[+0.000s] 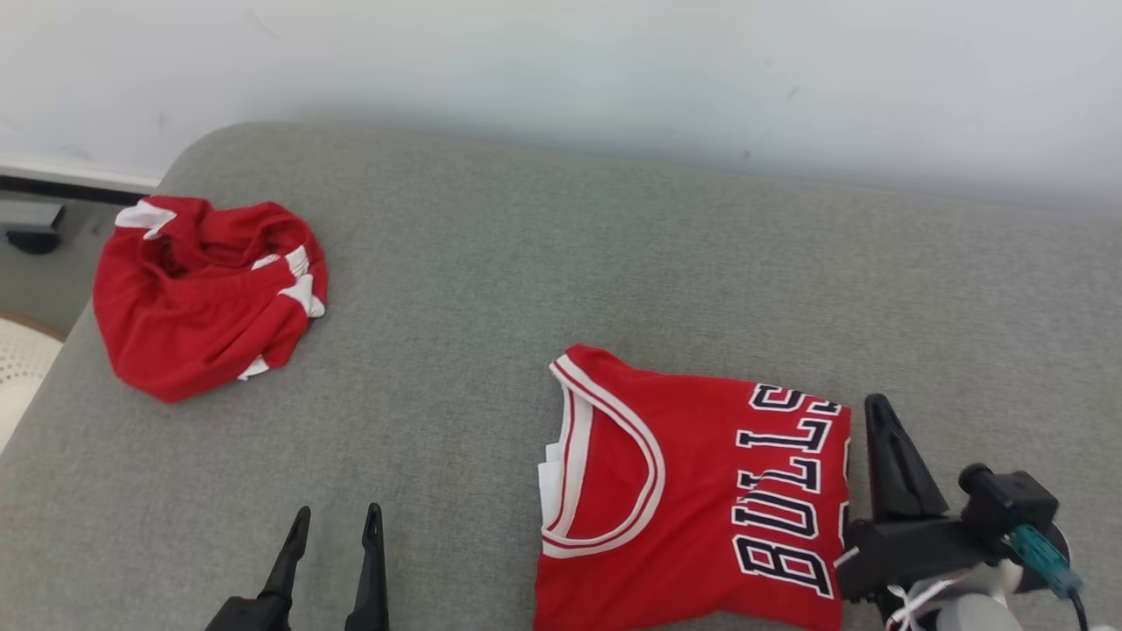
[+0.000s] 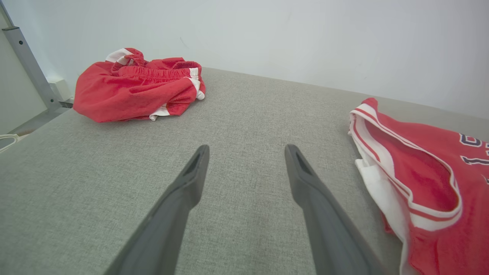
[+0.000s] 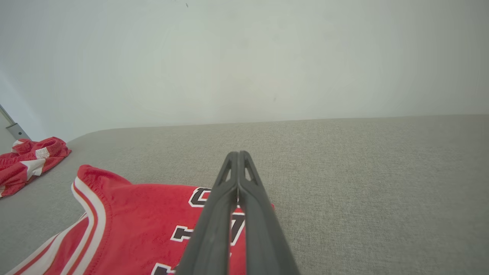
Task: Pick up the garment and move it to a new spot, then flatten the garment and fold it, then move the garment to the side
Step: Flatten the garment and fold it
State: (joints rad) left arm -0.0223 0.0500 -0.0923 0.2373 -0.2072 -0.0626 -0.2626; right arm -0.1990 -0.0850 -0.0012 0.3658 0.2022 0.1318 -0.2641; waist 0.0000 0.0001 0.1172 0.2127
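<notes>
The folded red jersey (image 1: 692,491) lies on the grey cushion (image 1: 526,263), beside the right claw (image 1: 877,407), pressed together. The left claw (image 1: 338,513) is spread. Best to pinch all layers and slide slowly.
</notes>
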